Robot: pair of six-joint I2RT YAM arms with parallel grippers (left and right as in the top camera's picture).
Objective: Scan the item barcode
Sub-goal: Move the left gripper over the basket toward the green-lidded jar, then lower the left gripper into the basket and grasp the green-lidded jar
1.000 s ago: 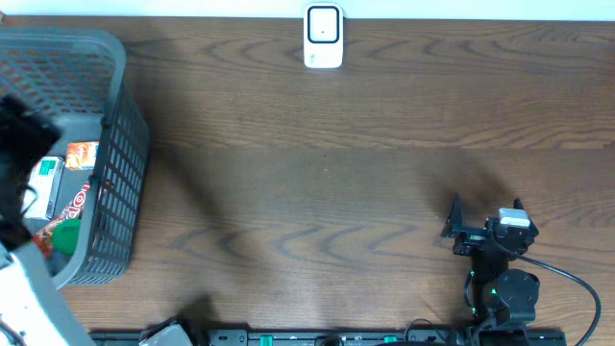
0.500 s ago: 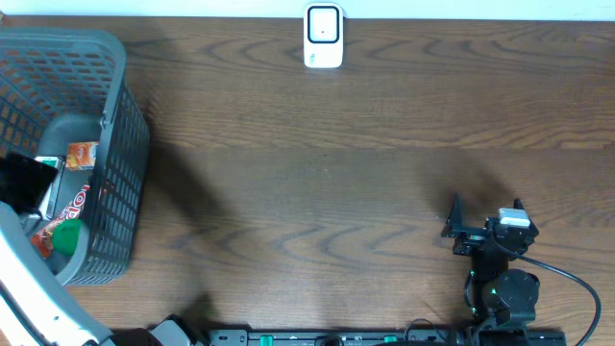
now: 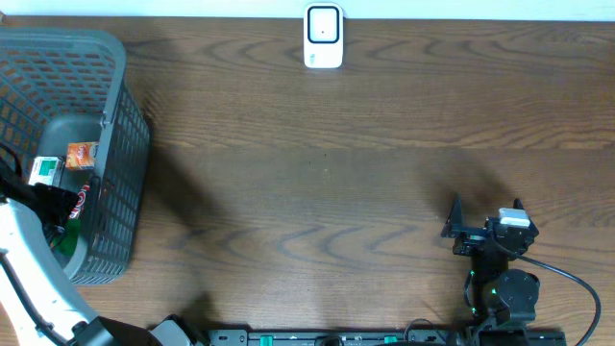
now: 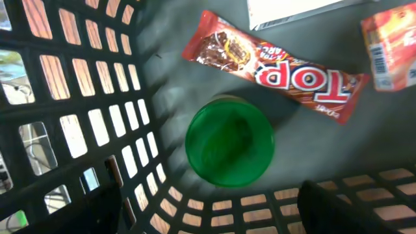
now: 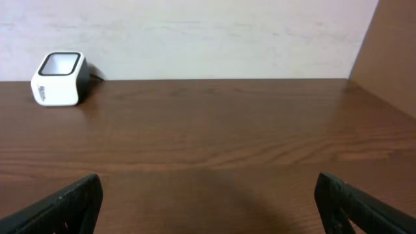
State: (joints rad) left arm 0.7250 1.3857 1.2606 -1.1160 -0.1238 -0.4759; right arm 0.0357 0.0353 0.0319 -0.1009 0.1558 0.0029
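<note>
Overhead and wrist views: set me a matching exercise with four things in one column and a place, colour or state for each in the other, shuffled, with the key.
Things
1. green round container
2. TOP bar
3. scanner
4. right end effector

Descriptions
A. white, at the far edge of the table
B. open, holding nothing, above bare wood
C. red wrapper, lying flat on the floor of the basket
D. seen from above as a circle, close to the basket's mesh wall

Pairs: 1-D, 2-C, 3-A, 4-B
</note>
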